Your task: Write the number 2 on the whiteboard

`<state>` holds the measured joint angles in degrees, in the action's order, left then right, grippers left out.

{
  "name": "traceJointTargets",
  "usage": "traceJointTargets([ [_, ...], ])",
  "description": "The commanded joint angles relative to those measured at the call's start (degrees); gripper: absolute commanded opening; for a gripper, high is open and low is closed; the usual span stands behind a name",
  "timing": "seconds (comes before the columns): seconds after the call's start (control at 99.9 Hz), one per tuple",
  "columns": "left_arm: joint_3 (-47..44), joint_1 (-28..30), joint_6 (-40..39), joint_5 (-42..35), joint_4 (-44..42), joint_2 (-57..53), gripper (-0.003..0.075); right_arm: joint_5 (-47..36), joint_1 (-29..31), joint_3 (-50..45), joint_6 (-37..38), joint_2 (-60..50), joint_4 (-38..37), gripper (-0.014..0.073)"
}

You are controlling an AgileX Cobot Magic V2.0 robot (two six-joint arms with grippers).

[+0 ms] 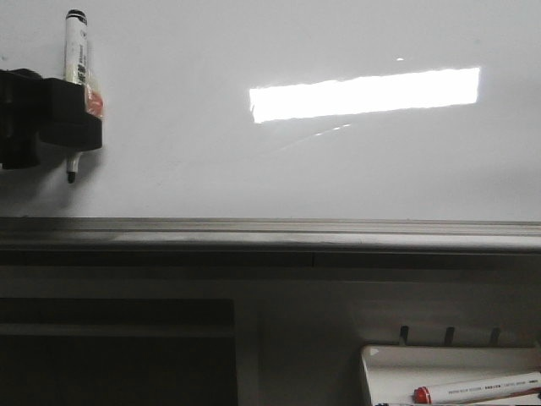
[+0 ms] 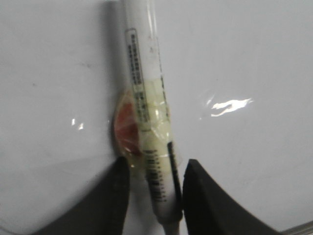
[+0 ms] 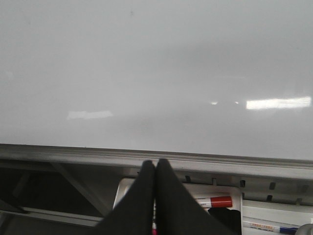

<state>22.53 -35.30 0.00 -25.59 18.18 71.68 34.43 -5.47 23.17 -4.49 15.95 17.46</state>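
Note:
The whiteboard fills the upper front view, glossy white, with a bright rectangular reflection. No number 2 shows on it in any view. At the far left my left gripper is shut on a white marker with a black cap end up and its dark tip pointing down at the board. In the left wrist view the marker, wrapped in clear tape over a red patch, sits between the black fingers of that gripper. My right gripper is shut, low in front of the board's rail.
A grey metal rail runs along the board's lower edge. Below it at the right hangs a small white tray holding a red-capped marker. The right wrist view shows the same tray and marker.

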Motion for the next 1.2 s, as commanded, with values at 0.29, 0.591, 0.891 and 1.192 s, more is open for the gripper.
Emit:
traceJointTargets([
  [0.29,1.37,-0.49,-0.54,1.65,-18.18,-3.13,-0.0020,-0.67,-0.05,1.88,-12.84,1.68,20.33,-0.0060],
  [0.591,1.37,-8.15,-0.54,6.33,-43.16,-17.84,-0.0020,5.50,-3.80,2.85,-43.31,8.91,45.51,-0.0060],
  [0.891,1.37,-15.72,-0.54,19.55,-48.17,-25.60,-0.0020,2.16,-21.33,5.28,-53.64,17.98,45.27,-0.0030],
  [1.192,1.37,-21.89,-0.54,23.82,-48.17,-25.96,-0.0020,-4.55,-36.10,14.41,-58.46,28.99,31.89,0.0456],
])
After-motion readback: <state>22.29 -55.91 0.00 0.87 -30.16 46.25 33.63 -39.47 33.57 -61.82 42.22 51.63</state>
